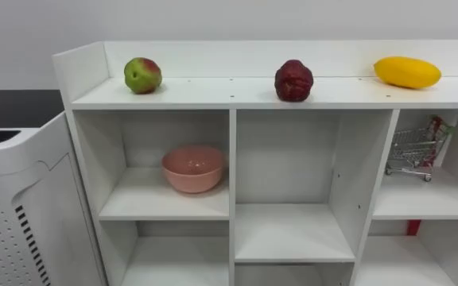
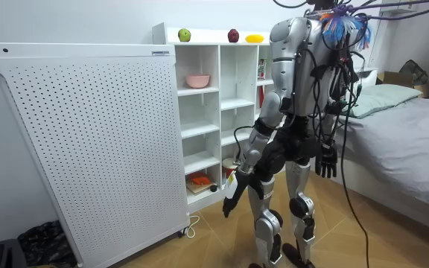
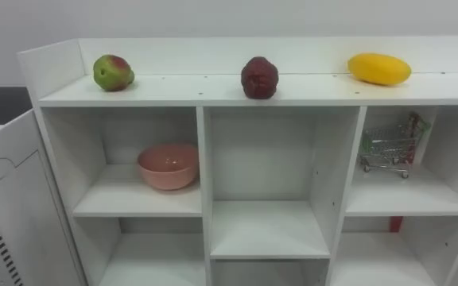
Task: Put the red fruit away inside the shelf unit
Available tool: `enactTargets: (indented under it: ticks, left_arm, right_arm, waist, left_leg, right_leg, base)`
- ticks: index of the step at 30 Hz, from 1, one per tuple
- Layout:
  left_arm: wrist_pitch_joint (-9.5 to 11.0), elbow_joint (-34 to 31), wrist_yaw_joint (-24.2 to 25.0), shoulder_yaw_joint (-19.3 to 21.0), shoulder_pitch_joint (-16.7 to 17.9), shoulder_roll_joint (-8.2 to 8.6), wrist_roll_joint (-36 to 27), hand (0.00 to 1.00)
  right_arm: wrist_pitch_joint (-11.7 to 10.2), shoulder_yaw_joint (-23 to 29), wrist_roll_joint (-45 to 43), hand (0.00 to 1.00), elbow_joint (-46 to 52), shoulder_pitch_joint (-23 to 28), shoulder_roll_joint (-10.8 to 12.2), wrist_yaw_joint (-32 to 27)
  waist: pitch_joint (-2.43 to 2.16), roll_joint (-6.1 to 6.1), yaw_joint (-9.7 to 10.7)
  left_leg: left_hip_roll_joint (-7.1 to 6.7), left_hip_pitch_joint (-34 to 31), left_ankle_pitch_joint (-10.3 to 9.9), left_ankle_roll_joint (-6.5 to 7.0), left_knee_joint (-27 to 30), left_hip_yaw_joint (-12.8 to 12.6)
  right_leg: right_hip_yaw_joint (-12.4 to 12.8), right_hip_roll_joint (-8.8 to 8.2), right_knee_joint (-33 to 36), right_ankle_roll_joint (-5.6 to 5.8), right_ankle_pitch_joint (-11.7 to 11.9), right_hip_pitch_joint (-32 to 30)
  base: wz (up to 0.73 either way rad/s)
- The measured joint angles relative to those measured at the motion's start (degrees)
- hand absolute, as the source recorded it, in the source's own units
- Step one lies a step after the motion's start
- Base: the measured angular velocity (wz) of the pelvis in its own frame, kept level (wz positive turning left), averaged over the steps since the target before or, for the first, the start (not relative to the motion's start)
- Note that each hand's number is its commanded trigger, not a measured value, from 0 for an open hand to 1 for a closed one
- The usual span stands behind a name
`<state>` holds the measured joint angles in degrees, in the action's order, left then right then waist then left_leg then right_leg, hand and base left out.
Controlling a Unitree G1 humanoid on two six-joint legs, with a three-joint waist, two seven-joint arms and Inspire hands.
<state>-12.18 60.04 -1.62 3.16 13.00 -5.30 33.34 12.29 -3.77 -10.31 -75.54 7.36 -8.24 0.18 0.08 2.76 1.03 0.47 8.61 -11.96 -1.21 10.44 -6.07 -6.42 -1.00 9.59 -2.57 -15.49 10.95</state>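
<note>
Three fruits lie in a row on top of the white closet [image 1: 213,94]: a green and red apple [image 1: 142,75] at the left, a dark red fruit [image 1: 293,81] in the middle and a yellow mango [image 1: 407,71] at the right. In the room view I stand close in front of the closet, facing it. My left hand [image 2: 229,198] hangs low by my thigh with its fingers relaxed and holds nothing. At my other side my right hand [image 2: 326,160] hangs down, also relaxed and holding nothing.
A pink bowl [image 1: 192,168] sits in the upper left compartment and a small toy shopping cart [image 1: 417,148] in the upper right one. A tall white perforated panel [image 2: 88,149] stands against the closet's left side. A bed [image 2: 408,126] is to my right.
</note>
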Motion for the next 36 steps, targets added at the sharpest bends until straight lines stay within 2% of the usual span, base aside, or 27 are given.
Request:
enactTargets:
  ticks: [13, 17, 23, 25, 28, 29, 31, 35, 36]
  left_arm:
    - [0.02, 0.36, -0.04, 0.08, -0.32, 0.0, 0.01, 0.0]
    - [0.06, 0.36, -0.14, 0.19, -0.38, -0.03, 0.04, 0.0]
    - [1.03, 0.37, -1.46, 0.17, -0.31, -0.15, -0.1, 0.0]
    - [1.74, 0.27, -1.72, 0.16, -0.09, -0.16, -0.1, 0.0]
    - [3.47, -0.6, -1.76, 0.4, -0.09, -0.46, -0.07, 0.0]
    - [3.9, -0.85, -1.9, 0.91, -0.06, -0.47, -0.07, 0.0]
    - [5.17, -1.09, -3.35, 1.6, -0.06, -0.9, -0.08, 0.0]
    - [6.94, -1.5, -5.23, 1.49, -0.2, -1.45, -0.08, 0.0]
    - [7.44, -1.67, -5.74, 1.49, -0.17, -1.54, -0.11, 0.0]
  right_arm:
    - [-1.04, 0.76, 0.43, 0.0, 1.72, -0.54, -0.18, -1.27]
    - [-2.04, 3.16, 1.46, 0.0, 2.56, -0.63, -0.23, -2.87]
    - [-4.23, 6.84, 15.66, 0.0, 3.21, -1.17, -0.29, -6.15]
    - [-4.52, 7.6, 19.38, 0.0, 5.64, -1.16, -0.37, -6.84]
    - [-6.56, 9.74, 23.61, 0.0, 11.54, -2.09, -0.37, -7.63]
    - [-6.62, 10.51, 23.89, 0.0, 13.34, -2.2, -0.37, -7.82]
    - [-8.38, 12.17, 23.95, 0.0, 20.05, -2.57, -0.46, -10.1]
    - [-10.14, 12.39, 23.58, 0.0, 32.97, -2.67, -0.53, -13.11]
    - [-10.86, 12.45, 22.85, 0.0, 37.29, -2.6, -0.53, -14.22]
  waist:
    - [-0.02, -0.12, 0.07]
    - [-0.01, -0.4, 0.09]
    - [0.1, -0.89, 0.24]
    - [0.08, -0.87, 0.26]
    - [-0.06, -0.4, 0.82]
    - [-0.06, -0.32, 0.85]
    - [0.05, 0.02, 0.66]
    - [0.3, 0.55, 0.61]
    - [0.21, 0.65, 0.63]
  left_leg:
    - [0.01, -0.05, -0.01, 0.0, 0.4, -0.04]
    - [0.01, 0.02, -0.01, 0.0, 0.39, -0.14]
    - [0.02, -0.21, -0.01, 0.0, 0.38, 0.08]
    - [0.02, -0.14, -0.01, 0.0, 0.36, 0.02]
    - [0.02, -0.22, -0.01, 0.0, 0.34, -0.07]
    - [0.02, -0.2, -0.01, 0.0, 0.28, -0.06]
    - [0.04, 0.0, -0.01, 0.0, 0.24, -0.11]
    - [0.05, -0.15, -0.01, 0.0, 0.23, -0.46]
    - [0.03, -0.35, -0.01, 0.0, 0.28, -0.57]
  right_leg:
    - [0.37, 0.01, 0.15, 0.0, 0.0, 0.02]
    - [0.48, 0.02, 0.18, 0.01, 0.02, 0.02]
    - [0.19, 0.01, 0.11, 0.01, 0.03, -0.04]
    - [0.21, 0.01, 0.11, 0.01, 0.03, -0.01]
    - [-0.2, 0.01, 0.27, -0.03, 0.09, 0.1]
    - [-0.21, 0.03, 0.27, -0.03, 0.09, 0.1]
    - [0.13, 0.09, 0.25, -0.02, 0.1, 0.11]
    - [0.55, 0.08, 0.12, 0.08, 0.17, -0.23]
    - [0.82, 0.09, 0.11, 0.13, 0.2, -0.53]
  base:
    - [-0.01]
    - [0.0]
    - [0.01]
    - [0.0]
    - [0.04]
    - [0.0]
    - [-0.05]
    - [-0.05]
    - [-0.06]
